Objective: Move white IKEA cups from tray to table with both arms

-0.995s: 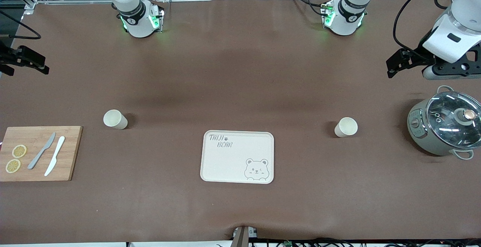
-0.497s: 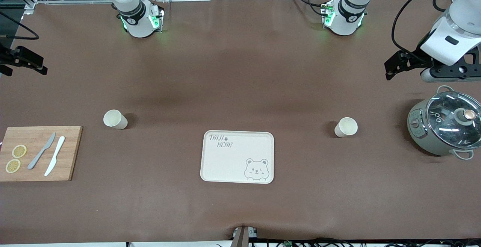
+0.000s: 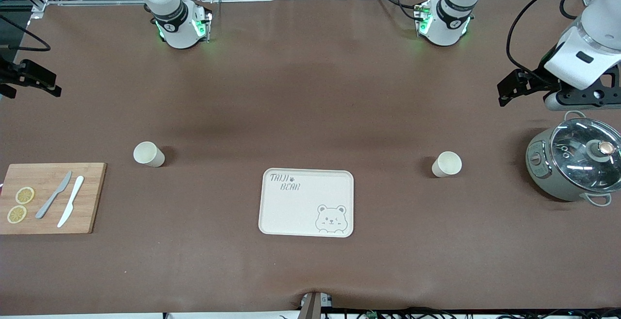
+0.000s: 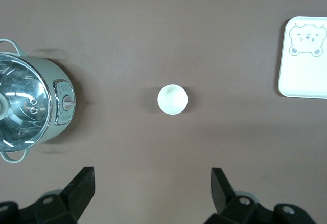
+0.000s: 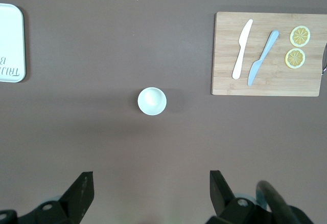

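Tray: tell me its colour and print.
Cream tray with a grey bear drawing and "TAIJI BEAR" lettering; clearest in the front view.

A cream rectangular tray [image 3: 306, 203] printed with a bear lies mid-desk on the brown desk [image 3: 310, 91]. At the right arm's end, a wooden cutting board [image 3: 48, 198] carries a grey knife [image 3: 53, 194], a white knife [image 3: 71, 201] and two lemon slices [image 3: 20, 205]. At the left arm's end stands a grey-green pot [image 3: 572, 163] under a glass lid [image 3: 588, 152].

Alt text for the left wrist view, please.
A white cup stands upright on the brown table, with the open left gripper above it, a glass-lidded pot to one side and the bear-printed tray to the other.
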